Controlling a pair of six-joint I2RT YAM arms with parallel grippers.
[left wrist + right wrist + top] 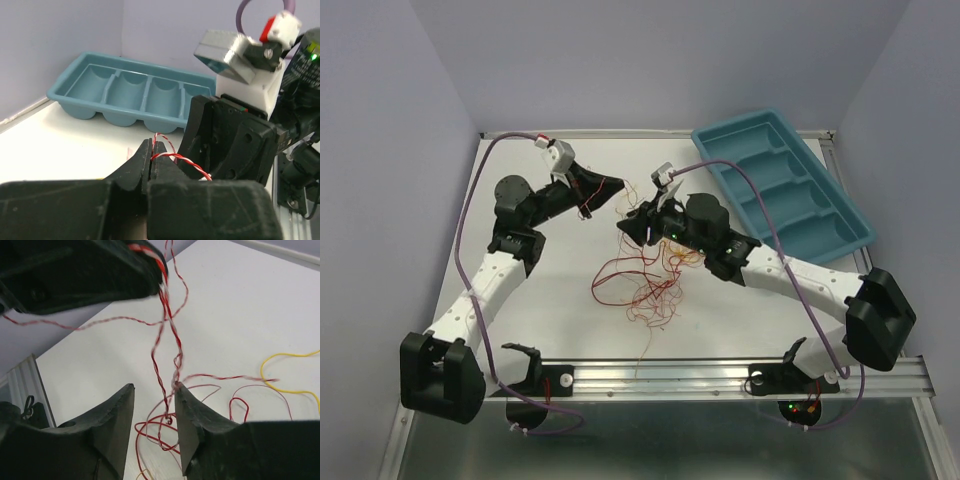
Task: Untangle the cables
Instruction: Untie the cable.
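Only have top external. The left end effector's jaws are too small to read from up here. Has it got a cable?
Observer: Yes. The left wrist view shows the left end effector shut on a red-and-white twisted strand.
Operator: Right one gripping too?
Observer: No. The right end effector has its jaws apart. A strand passes through the gap unclamped.
Operator: Same strand?
Observer: Looks so. In the right wrist view it runs from the left's fingertips down into that gap.
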